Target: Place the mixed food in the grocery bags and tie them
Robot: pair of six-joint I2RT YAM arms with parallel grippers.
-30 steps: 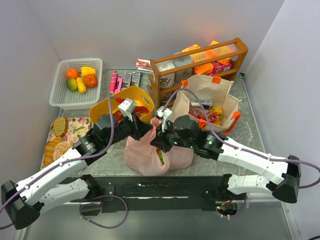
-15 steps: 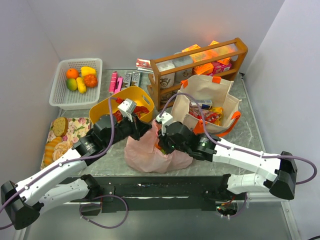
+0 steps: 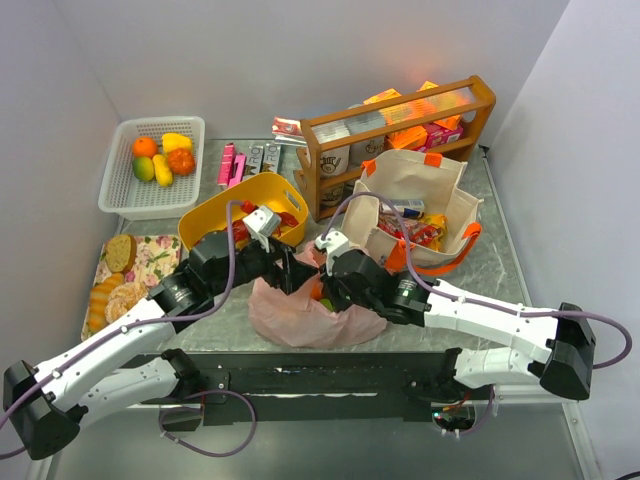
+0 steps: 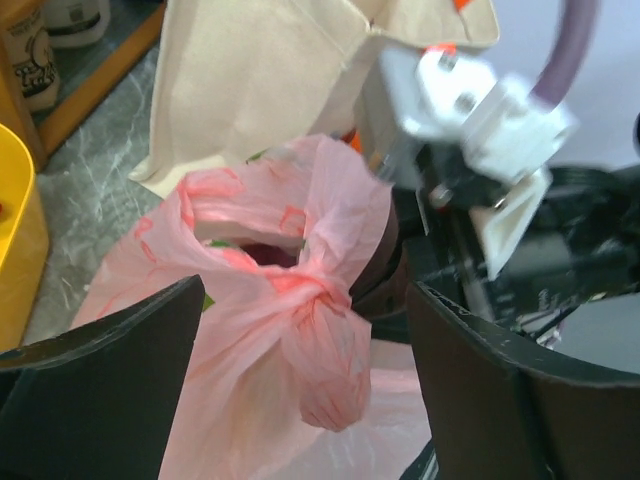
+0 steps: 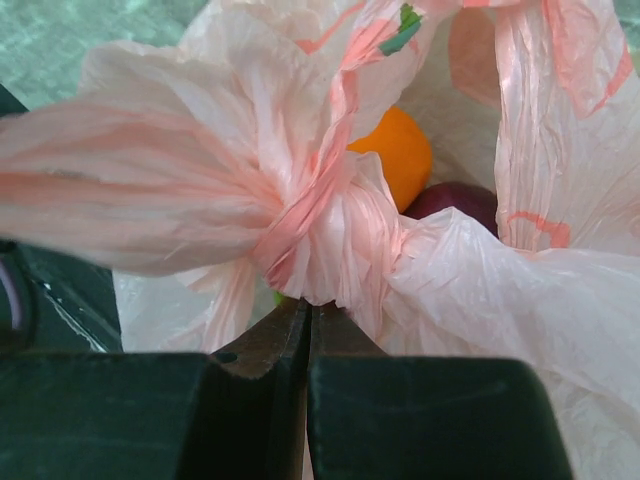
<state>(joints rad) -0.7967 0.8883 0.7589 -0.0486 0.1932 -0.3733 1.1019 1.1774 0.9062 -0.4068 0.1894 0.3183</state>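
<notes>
Pink bag [image 3: 292, 315] lies knotted beside the tote [image 3: 415, 175]. Left gripper [image 4: 300, 305] is spread either side of the knot. Right gripper [image 5: 308, 322] is pressed together just under it.

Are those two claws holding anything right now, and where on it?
The right tool appears to pinch the pink plastic bag just under its knot. The left tool is open, holding nothing.

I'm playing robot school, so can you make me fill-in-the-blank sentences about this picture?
The pink bag is tied with a ___.
The left claw around it is ___.
The round fruit peeking from the bag is ___.
The plastic tub is ___.
Missing words: knot, open, orange, yellow.
</notes>
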